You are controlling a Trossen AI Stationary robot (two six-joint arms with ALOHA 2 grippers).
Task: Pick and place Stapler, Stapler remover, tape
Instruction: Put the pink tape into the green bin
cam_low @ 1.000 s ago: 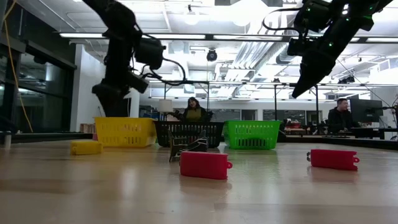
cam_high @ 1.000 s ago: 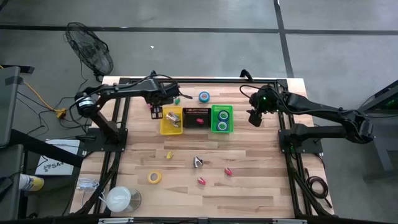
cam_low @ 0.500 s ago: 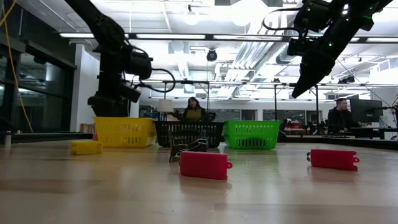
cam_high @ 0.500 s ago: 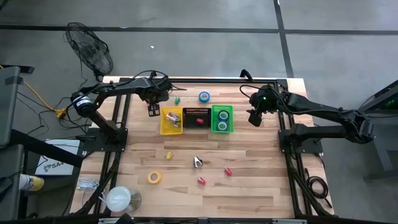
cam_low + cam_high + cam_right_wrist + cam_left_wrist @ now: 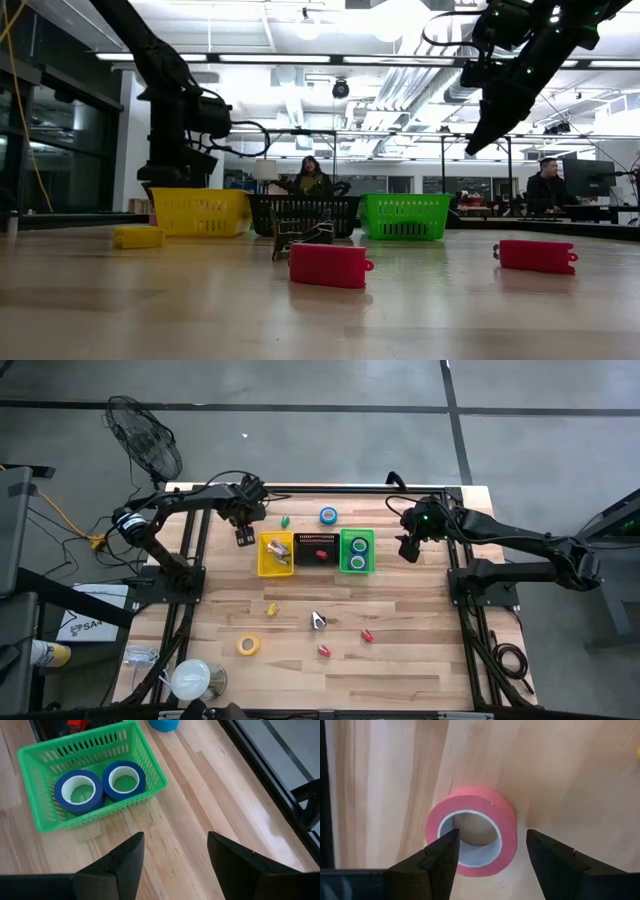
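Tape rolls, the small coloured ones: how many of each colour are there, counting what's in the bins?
Blue tape: 3 (two in the green bin, one on the table)
Pink tape: 1
Yellow tape: 1
Total: 5

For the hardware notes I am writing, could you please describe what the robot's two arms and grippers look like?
Both arms are dark, near-black jointed links with black cables looping along them. The left gripper and the right gripper each end in two broad, flat, wedge-shaped black fingers with angular edges. A small green light glows at the right arm's wrist. A whitish band shows around a joint of the left arm.
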